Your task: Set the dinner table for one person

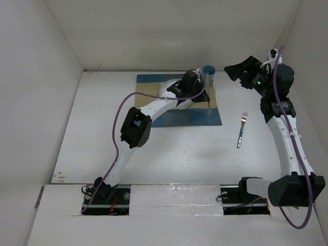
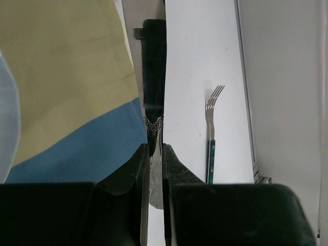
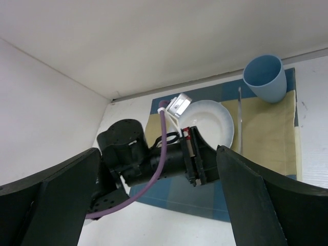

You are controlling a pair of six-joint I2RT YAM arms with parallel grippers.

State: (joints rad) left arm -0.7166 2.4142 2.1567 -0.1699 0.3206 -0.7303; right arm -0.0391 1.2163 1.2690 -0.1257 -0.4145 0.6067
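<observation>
My left gripper (image 2: 155,154) (image 1: 204,87) is shut on the silver handle of a knife (image 2: 154,66) (image 1: 209,100). The knife runs along the right edge of the blue-and-tan placemat (image 1: 195,117) (image 2: 66,77). On the placemat are a white plate (image 3: 210,120) (image 1: 165,90), partly under my left arm, and a blue cup (image 1: 208,70) (image 3: 265,77) at its far right corner. A fork (image 1: 242,129) (image 2: 210,138) with a teal handle lies on the white dinner table (image 1: 169,148), right of the placemat. My right gripper (image 1: 234,70) (image 3: 159,154) hangs open and empty above the table's far right.
White walls enclose the table at the back and on both sides. Purple cables loop off both arms. The right arm's links stand along the right side, close to the fork.
</observation>
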